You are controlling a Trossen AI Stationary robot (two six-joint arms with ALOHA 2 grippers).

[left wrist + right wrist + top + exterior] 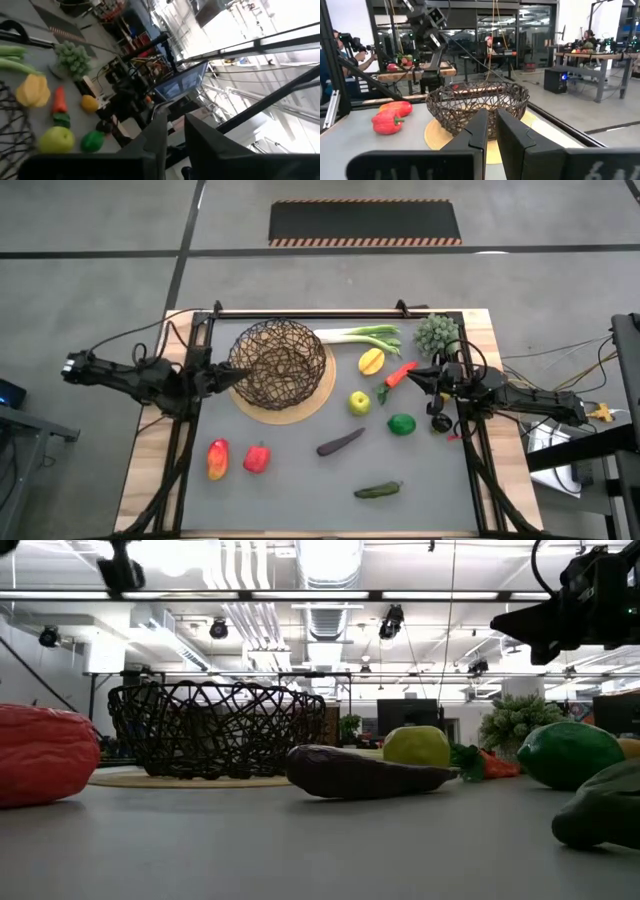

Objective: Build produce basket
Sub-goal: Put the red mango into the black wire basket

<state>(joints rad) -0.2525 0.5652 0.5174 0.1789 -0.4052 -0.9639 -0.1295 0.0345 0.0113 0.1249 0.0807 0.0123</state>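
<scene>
The left arm is reaching in level from the desk's left edge, its gripper (238, 376) sitting just beside the left rim of the basket (280, 363); in the left wrist view its jaws are standing nearly together with only a thin slit between them and nothing gripped. The right arm is stretching in from the right edge, its gripper (412, 376) hanging above the desk near the carrot (400, 374), its jaws closed on nothing, as the right wrist view shows.

The basket is resting on its tan disc toward the desk's far-left part, and nothing can be made out inside it. The rest of the produce is lying loose on the grey mat: the leek (365, 334) along the far edge, the star fruit and green apple (359, 402) right of the basket, the lime (401, 424) nearer the right edge, the eggplant (341, 442) at the middle, the cucumber (378, 490) toward the near edge, and two red peppers (236, 458) near the near-left corner.

The low view is showing the right gripper raised clear above the desk, which the high view cannot tell. The right wrist view is showing people at benches beyond the desk
</scene>
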